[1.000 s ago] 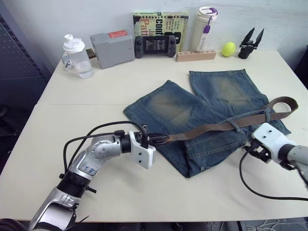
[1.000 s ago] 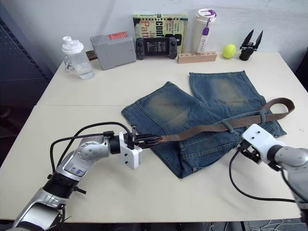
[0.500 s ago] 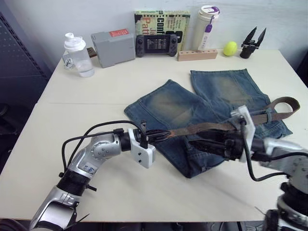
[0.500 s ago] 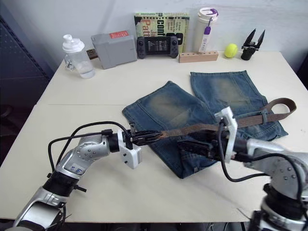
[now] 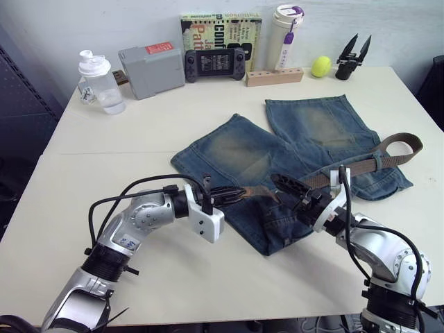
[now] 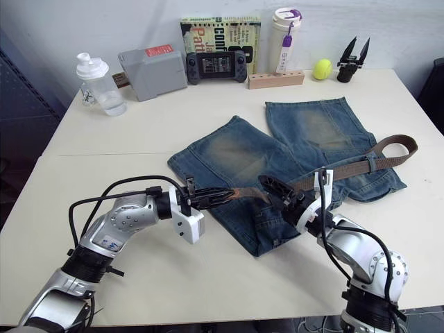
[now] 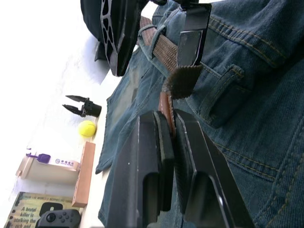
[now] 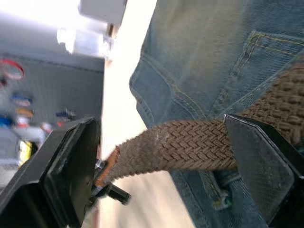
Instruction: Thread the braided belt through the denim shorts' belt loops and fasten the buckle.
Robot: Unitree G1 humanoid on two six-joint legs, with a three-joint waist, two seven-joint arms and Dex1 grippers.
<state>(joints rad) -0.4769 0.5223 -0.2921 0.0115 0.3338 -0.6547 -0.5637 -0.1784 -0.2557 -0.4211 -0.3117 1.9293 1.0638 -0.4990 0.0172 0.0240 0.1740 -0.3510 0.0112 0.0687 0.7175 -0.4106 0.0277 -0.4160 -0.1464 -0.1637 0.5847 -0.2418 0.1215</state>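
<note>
Denim shorts (image 5: pixel 291 149) lie flat mid-desk; braided belt (image 5: pixel 361 166) runs along the waistband from 3 toward 9 o'clock. Its tan tip is clamped in the left hand (image 5: pixel 232 195); the right hand (image 5: pixel 288 189) is spread around the limp, floppy weave. Best gripped at the stiffer tip.

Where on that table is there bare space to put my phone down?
The table is bare between the shaker bottle and the denim shorts, and along the near edge under both arms. It is crowded along the back wall and mid-table, where both grippers work the braided belt.
</note>
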